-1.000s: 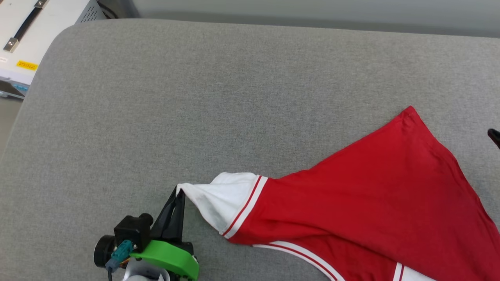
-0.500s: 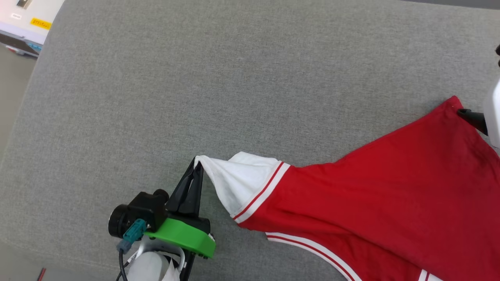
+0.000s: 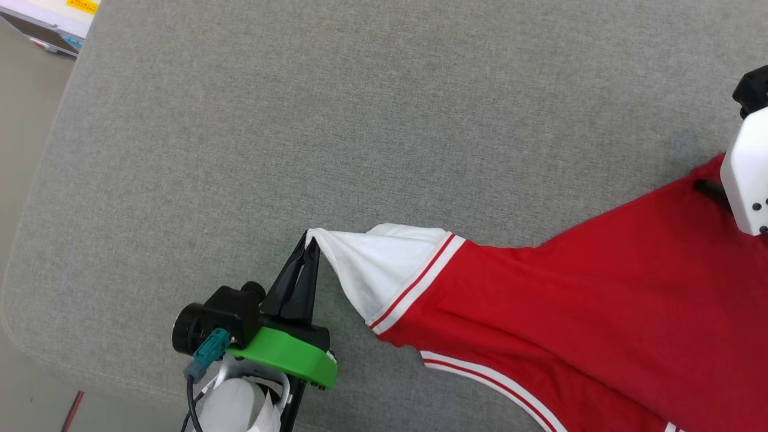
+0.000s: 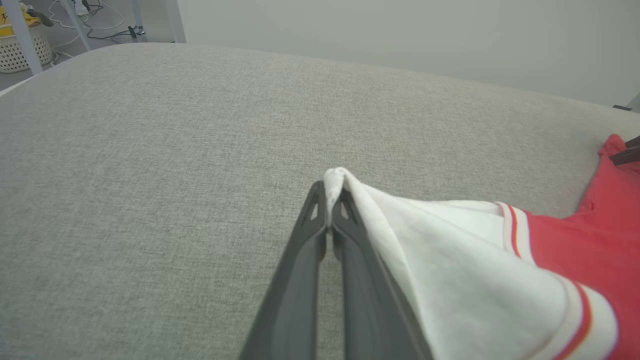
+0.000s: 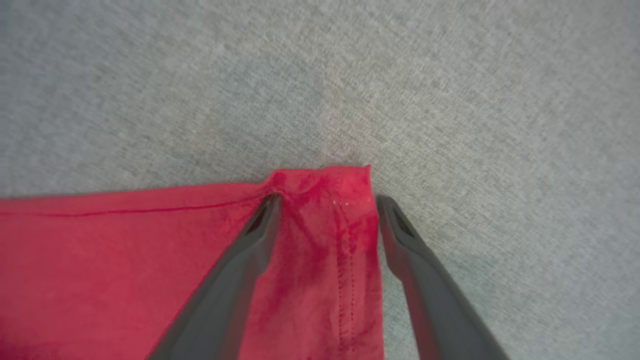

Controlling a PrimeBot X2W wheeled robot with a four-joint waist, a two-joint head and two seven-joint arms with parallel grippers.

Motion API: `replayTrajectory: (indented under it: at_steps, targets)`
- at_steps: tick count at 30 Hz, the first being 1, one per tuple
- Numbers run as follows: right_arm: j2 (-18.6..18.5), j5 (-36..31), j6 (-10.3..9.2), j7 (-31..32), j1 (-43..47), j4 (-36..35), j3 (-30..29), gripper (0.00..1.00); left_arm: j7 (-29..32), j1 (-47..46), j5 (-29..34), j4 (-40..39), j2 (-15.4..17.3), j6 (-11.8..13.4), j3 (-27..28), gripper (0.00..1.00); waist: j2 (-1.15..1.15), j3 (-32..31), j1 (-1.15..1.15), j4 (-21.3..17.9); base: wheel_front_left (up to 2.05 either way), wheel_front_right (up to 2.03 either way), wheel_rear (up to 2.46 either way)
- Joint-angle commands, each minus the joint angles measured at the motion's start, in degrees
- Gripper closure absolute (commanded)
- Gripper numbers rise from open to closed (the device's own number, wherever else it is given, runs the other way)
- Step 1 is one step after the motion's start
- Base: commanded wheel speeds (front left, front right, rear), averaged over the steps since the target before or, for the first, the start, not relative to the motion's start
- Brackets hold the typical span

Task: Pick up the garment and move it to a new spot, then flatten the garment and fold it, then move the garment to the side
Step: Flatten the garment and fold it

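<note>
— Garment point(image 3: 570, 312) first: where does it lie?
— On the grey fabric-covered counter point(image 3: 300, 120), plain red side up. It lies toward the robot's right and runs off the bottom and right of the head view.
— What is nearest the robot?
— The left hand point(image 3: 310, 239), low and left in the head view. Its two dark fingers are pressed together on the tip of the white sleeve point(image 3: 384, 264), drawing the cloth to a point. In the left wrist view a small white fold pokes up above the fingertips.
— And past the sleeve?
— A red-and-white striped band, then the red body stretching away to the right with long shallow creases.
— The other hand?
— The right hand point(image 5: 327, 200) is at the far hem corner point(image 5: 325, 180). Its fingers are spread wide: one tip is on the red cloth, the other just off its edge on the grey. Nothing is pinched between them, and I cannot tell whether they press down.
— Farther still?
— Bare grey fabric, then the floor point(image 3: 24, 120) and the edge of a white unit point(image 3: 60, 9) with a yellow label at the far left corner.
</note>
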Motion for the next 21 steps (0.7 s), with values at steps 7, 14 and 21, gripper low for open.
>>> replayTrajectory:
  at_steps: [7, 14, 21]
  targets:
    - [1.35, 3.75, -0.05, -10.11, 0.6, 3.48, 1.9, 1.0, -0.34, 0.53, 0.82, 0.85, -0.38, 0.06, 0.67, 1.0, 0.0, -4.83, 0.0, -2.36, 0.0, 0.0, 0.0]
    - [0.67, 6.24, -0.05, -20.66, 0.83, 0.03, 1.78, 1.0, -0.34, 1.89, 1.79, 0.01, 1.68, -0.03, 1.19, 1.0, 0.0, -10.73, 0.0, -4.3, 0.0, 0.0, 0.0]
    - [-0.59, 8.24, -0.05, -30.89, 2.84, -4.82, -1.85, 1.0, -0.27, -1.09, 1.76, -3.15, 5.35, -0.09, 2.36, 1.0, 0.0, -15.33, 0.0, -6.26, 0.0, 0.0, 0.0]
